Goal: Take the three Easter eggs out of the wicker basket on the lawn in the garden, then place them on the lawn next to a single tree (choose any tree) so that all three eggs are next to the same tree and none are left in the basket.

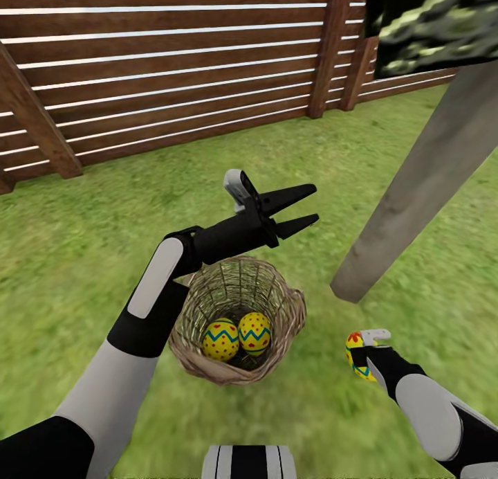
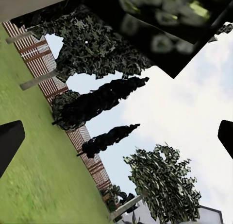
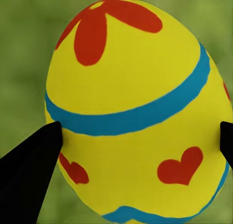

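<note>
My right fingers (image 3: 29, 156) are clamping 1 Easter egg (image 3: 138, 112), holding it low over the lawn (image 1: 83, 257) near the tree (image 1: 408, 195) trunk, likely for setting down there. My left fingers (image 1: 294, 209) are hanging spread and empty just above the wicker basket (image 1: 238, 320), where 2 eggs (image 1: 237, 336) are lying, probably ready for reaching in.

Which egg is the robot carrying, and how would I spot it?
Find the pale tree trunk leaning across the lawn before the brown fence. Below its base, the right end effector holds one yellow egg above the grass. Unlike the two eggs lying in the wicker basket, it is outside the basket, pinched between black fingers, showing a red flower and hearts.
</note>
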Controlling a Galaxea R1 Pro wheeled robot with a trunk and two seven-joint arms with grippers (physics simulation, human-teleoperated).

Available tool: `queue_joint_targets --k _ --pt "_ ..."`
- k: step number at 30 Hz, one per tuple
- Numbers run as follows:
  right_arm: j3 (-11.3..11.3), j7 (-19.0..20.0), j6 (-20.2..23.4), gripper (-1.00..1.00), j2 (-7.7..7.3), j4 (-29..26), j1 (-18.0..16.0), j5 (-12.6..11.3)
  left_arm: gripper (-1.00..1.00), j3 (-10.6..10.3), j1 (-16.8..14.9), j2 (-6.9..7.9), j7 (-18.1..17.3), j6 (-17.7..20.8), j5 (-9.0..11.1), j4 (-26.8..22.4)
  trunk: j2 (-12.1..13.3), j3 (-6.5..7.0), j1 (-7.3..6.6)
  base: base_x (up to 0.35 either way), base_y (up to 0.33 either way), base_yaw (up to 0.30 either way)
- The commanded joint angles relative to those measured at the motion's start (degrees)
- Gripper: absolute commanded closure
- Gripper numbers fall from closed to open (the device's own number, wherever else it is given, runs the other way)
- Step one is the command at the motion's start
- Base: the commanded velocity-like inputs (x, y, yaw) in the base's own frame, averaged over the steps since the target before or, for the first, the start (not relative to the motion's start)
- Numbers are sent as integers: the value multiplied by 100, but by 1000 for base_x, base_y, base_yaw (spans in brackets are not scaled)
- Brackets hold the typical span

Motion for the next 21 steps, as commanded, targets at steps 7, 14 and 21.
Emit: queue_joint_targets --k 7,14,21 --pt "-26 -4 -24 100 -5 8 -4 46 -100 -102 -3 -5 -38 16 -24 -8 -11 -159 17 0 0 0" --pt "-21 -4 -86 100 -24 -4 -4 32 -100 -205 -3 -5 -43 15 -18 -8 -21 -314 35 0 0 0" --pt "-17 66 -457 100 -24 -52 4 22 -100 -196 -3 9 -45 7 -15 9 -23 -359 40 0 0 0"
